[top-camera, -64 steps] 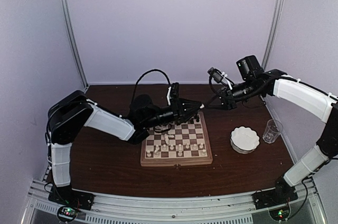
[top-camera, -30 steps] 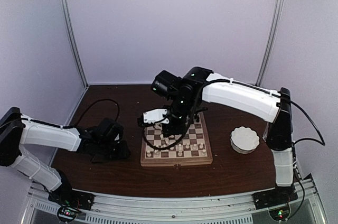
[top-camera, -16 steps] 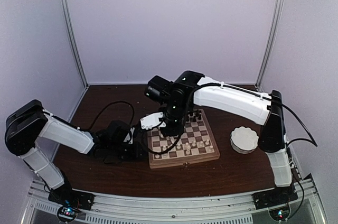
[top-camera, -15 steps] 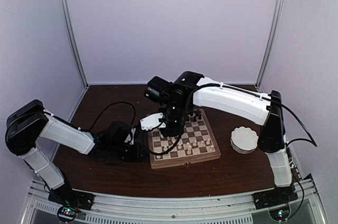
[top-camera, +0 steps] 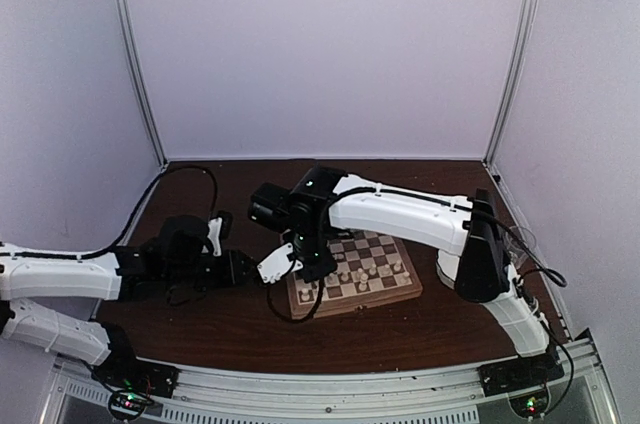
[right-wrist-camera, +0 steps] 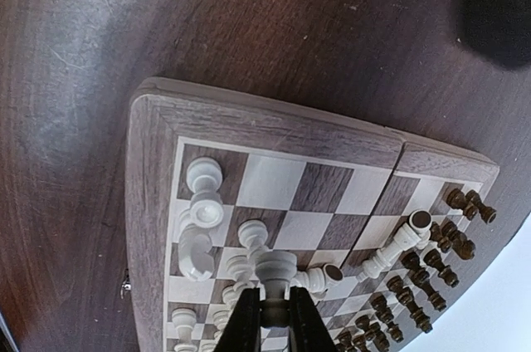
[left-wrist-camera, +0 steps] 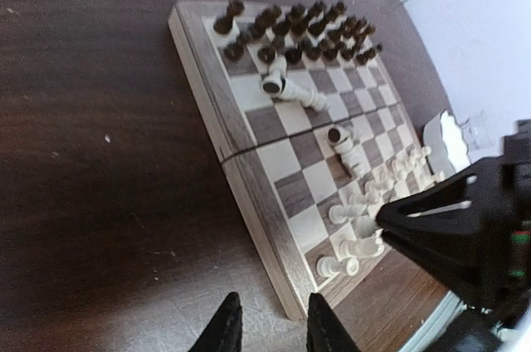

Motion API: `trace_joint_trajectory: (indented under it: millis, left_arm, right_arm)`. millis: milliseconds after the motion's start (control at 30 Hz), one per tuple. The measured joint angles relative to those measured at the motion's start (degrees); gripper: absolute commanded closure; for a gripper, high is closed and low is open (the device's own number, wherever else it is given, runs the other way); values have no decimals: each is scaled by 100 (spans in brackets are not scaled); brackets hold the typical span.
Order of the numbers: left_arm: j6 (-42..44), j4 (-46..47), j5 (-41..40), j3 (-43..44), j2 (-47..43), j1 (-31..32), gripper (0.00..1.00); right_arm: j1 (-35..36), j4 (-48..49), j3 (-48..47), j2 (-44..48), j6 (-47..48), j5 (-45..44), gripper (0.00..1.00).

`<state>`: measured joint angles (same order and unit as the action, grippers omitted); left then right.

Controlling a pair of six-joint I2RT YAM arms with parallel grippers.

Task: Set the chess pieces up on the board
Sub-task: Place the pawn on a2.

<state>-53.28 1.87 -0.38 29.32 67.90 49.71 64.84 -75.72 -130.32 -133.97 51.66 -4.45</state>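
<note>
The board (top-camera: 355, 302) had skewed; the left gripper (left-wrist-camera: 275, 300) had backed off, jaws parted, empty. The right gripper (right-wrist-camera: 274, 300) clenched a white piece (right-wrist-camera: 275, 267), base hidden.

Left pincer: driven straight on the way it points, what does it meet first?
Likely the border of the board near its closest corner; only table lies between. Height is unclear, so the left pincer might pass over.
</note>
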Motion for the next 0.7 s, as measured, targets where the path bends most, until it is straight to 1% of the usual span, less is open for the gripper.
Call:
trace_joint_trajectory:
  millis: [133, 267, 467, 700]
  left_arm:
    - [-4, -393, -616, -332, -1178, -7, 70]
    - [-26, -894, -1014, -671, -1773, -15, 70]
    - [-61, -1285, -1193, -846, -2022, -15, 70]
    - [-63, -1309, -1226, -848, -2044, -17, 69]
  right_arm:
    - [72, -105, -365, -350, 208, -291, 93]
    - [129, -144, -529, -570, 358, -520, 93]
    - [205, -149, -560, -699, 503, -761, 93]
    - [227, -144, -678, -870, 546, -848, 92]
